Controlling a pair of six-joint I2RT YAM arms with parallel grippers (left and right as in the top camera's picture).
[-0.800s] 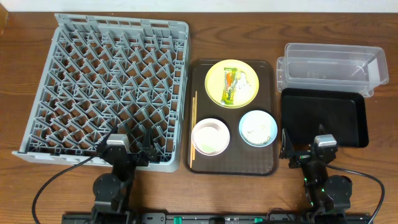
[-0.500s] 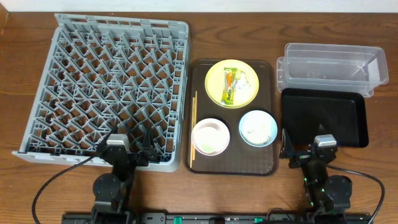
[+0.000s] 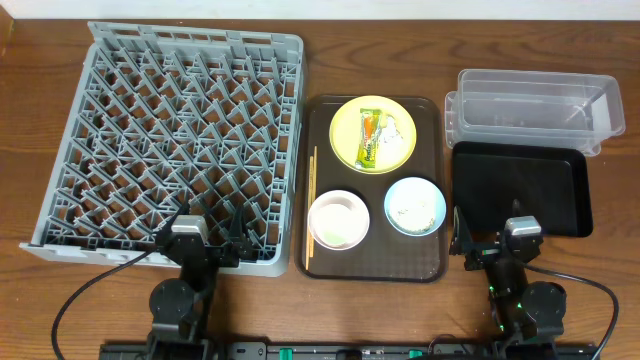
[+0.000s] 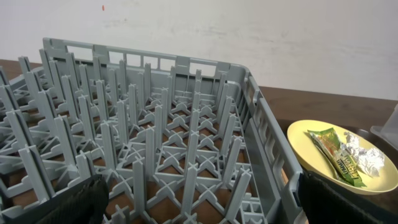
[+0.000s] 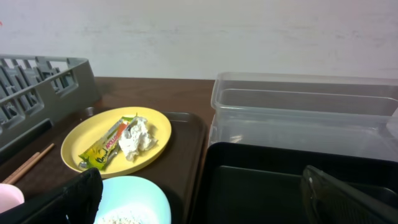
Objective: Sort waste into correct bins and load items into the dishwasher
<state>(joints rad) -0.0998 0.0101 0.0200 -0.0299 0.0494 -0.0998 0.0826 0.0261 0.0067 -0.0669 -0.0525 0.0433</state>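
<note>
The grey dish rack fills the left of the table. The yellow plate carries the snack wrapper and the white tissue. The light-blue bowl holds rice-like scraps. A white bowl and chopsticks lie beside them. The clear tub and black tray stand at the right. My left gripper is open and empty at the rack's near edge. My right gripper is open and empty over the black tray's near edge. No small white cup shows.
The dark-brown serving tray under the dishes sits between the rack and the bins. Bare wooden table lies at the front right. A pale wall rises behind the table.
</note>
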